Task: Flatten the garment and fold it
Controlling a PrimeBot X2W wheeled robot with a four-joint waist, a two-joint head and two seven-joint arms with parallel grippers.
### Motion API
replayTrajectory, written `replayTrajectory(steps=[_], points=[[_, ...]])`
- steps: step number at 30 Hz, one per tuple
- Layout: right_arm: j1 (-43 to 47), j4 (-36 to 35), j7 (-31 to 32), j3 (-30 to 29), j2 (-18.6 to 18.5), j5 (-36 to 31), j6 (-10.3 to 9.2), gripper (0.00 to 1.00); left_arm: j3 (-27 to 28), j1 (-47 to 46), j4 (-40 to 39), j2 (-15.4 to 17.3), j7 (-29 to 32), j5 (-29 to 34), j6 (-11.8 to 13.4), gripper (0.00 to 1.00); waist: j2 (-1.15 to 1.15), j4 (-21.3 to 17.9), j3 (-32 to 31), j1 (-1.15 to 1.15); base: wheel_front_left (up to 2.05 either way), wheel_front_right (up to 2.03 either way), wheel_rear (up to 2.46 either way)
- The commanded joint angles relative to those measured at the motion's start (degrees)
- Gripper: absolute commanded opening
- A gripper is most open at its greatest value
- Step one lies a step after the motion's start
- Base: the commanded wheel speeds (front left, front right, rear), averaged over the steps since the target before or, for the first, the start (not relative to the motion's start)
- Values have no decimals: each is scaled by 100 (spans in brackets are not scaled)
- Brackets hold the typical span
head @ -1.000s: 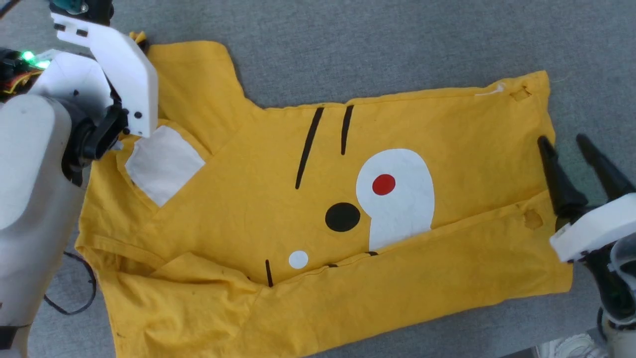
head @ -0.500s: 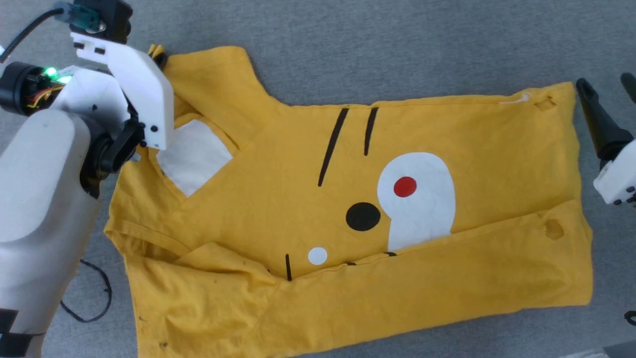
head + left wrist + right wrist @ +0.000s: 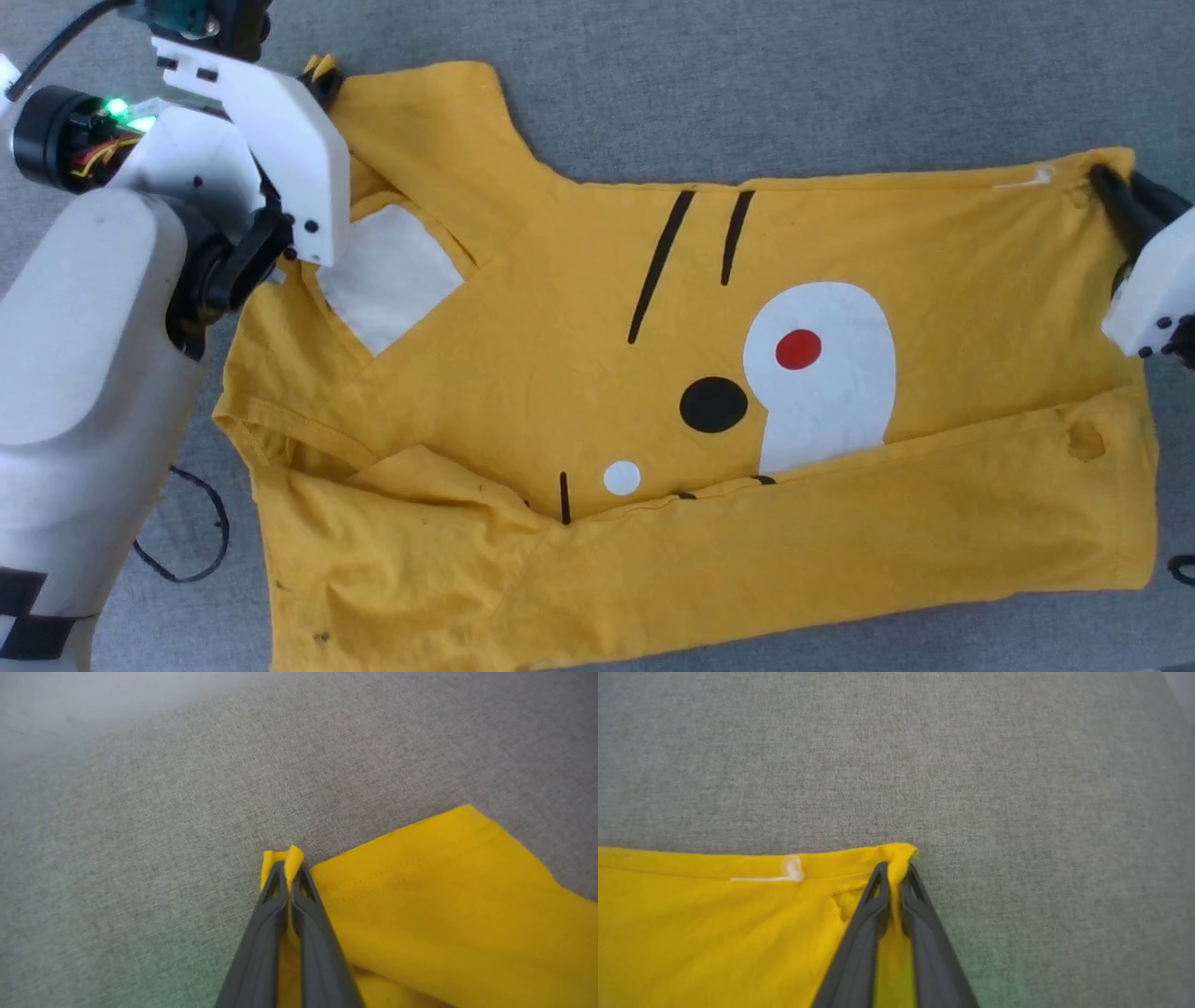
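Note:
The garment point(image 3: 597, 373), a bright yellow T-shirt with white patches, black strokes, a black dot and a red dot, lies spread on grey cloth, its near edge folded up over the front. At its far left, my left gripper point(image 3: 322, 79) is shut on the sleeve's corner; the left wrist view has a yellow tip point(image 3: 285, 856) poking out between the closed fingers point(image 3: 261, 933). My right gripper point(image 3: 1106, 182) pinches the far right hem corner, and the right wrist view shows cloth point(image 3: 896, 858) squeezed between its fingers point(image 3: 859, 938).
Grey fabric surface point(image 3: 747, 84) stretches beyond the shirt on the far side. A thin black cable point(image 3: 187, 551) loops at the lower left beside my pale left forearm point(image 3: 84, 373). A small hole point(image 3: 1086, 441) marks the folded near-right part.
My right gripper moved from the near right up to the shirt's far right corner and closed on it. The left grip stayed shut. The head camera shifted, sliding the shirt rightward in view.

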Motion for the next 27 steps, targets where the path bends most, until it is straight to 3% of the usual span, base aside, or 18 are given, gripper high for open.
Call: replayTrajectory(steps=[1, 8, 16, 27], points=[[-138, 69, -23, -27, 89, -28, -6, 0, -31, 63, 81, 22, -81, -13, 62, 0, 0, 21, -11, 0, 0, 0, 0], [-104, -22, -411, 13, 23, -46, -6, 0, 198, 333, -110, -35, -852, -84, 120, 0, 0, 53, -412, 0, 0, 0, 0], [503, -374, -703, -148, 21, 65, -6, 0, 416, 1219, -861, 87, -1644, -156, 257, 0, 0, 163, -1113, 0, 0, 0, 0], [2115, -1214, -683, -641, 474, 79, -6, 0, 637, 3549, -2337, 240, -2367, -390, 879, 0, 0, 374, -2070, 0, 0, 0, 0]])
